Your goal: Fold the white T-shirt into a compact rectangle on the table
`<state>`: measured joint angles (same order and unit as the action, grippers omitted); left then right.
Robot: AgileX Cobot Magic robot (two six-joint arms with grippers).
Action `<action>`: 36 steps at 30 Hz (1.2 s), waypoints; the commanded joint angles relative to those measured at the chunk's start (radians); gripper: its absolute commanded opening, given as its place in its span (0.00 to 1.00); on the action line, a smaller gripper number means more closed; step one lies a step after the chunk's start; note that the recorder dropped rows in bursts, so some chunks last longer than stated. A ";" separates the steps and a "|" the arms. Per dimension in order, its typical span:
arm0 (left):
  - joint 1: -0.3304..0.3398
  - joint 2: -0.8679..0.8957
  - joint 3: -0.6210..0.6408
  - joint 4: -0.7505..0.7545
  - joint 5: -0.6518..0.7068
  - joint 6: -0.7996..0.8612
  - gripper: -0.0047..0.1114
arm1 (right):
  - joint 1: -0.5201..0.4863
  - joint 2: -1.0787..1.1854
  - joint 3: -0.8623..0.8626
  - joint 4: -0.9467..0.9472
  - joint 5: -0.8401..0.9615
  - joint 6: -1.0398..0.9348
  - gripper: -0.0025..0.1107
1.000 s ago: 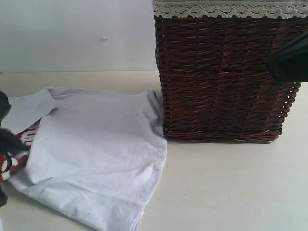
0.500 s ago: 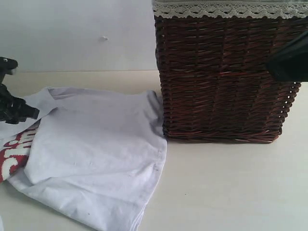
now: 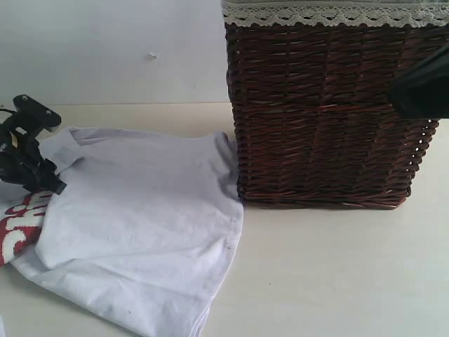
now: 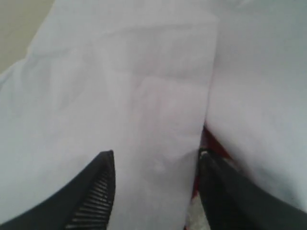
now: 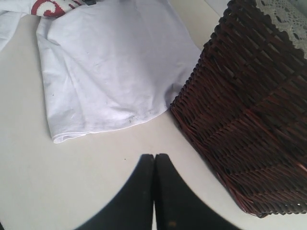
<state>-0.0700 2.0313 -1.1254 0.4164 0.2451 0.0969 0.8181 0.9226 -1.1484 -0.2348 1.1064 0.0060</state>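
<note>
Change since a second ago: my left claw [image 3: 43, 153] was low at the left margin of the exterior view, over the print, with jaws together. It now sits higher and further in, above the shoulder area of the white T-shirt [image 3: 140, 217], with jaws apart. Wrist view confirms: left claw [image 4: 156, 191] spread, plain white cloth lying flat under the gap, nothing pinched. More of the red letters [image 3: 17, 228] is uncovered than before. The folded body of the shirt has not shifted.

Shirt position: flat on the counter [image 3: 337, 274], left of centre, one layer folded over so the back faces up. The letters peek out at the left edge under that layer.

Right claw [image 5: 154, 191]: jaws pressed together, empty, hanging over bare counter between the shirt's hem and the basket.

Surroundings: dark wicker basket [image 3: 323, 119] with lace trim [image 3: 330, 14] stands upright at right rear. The shirt's right edge reaches its lower left corner. A dark blurred shape crosses the basket's right side. White wall [image 3: 105, 49] behind.
</note>
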 commanded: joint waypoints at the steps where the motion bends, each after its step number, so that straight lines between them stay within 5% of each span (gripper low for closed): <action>1: 0.002 0.048 -0.008 0.070 -0.007 0.007 0.48 | -0.004 -0.002 0.004 0.001 -0.015 -0.006 0.02; 4: 0.009 0.056 -0.025 0.126 -0.007 -0.038 0.43 | -0.004 -0.002 0.004 0.001 -0.015 -0.006 0.02; 10: 0.029 0.056 -0.067 0.146 0.015 -0.083 0.04 | -0.004 -0.002 0.004 0.001 -0.015 -0.006 0.02; 22: 0.031 0.023 -0.266 0.295 0.091 -0.083 0.04 | -0.004 -0.002 0.004 0.001 -0.015 0.003 0.02; 29: 0.083 0.060 -0.469 0.380 -0.096 -0.097 0.04 | -0.004 -0.002 0.004 0.001 -0.010 0.007 0.02; 32: 0.129 0.118 -0.524 0.380 -0.211 -0.186 0.12 | -0.004 -0.002 0.004 0.001 -0.010 0.023 0.02; 36: 0.173 0.206 -0.574 0.372 -0.256 -0.212 0.50 | -0.004 -0.002 0.004 0.001 -0.010 0.023 0.02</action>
<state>0.0759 2.1821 -1.6691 0.7918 0.0211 -0.0846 0.8181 0.9226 -1.1484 -0.2348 1.1064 0.0208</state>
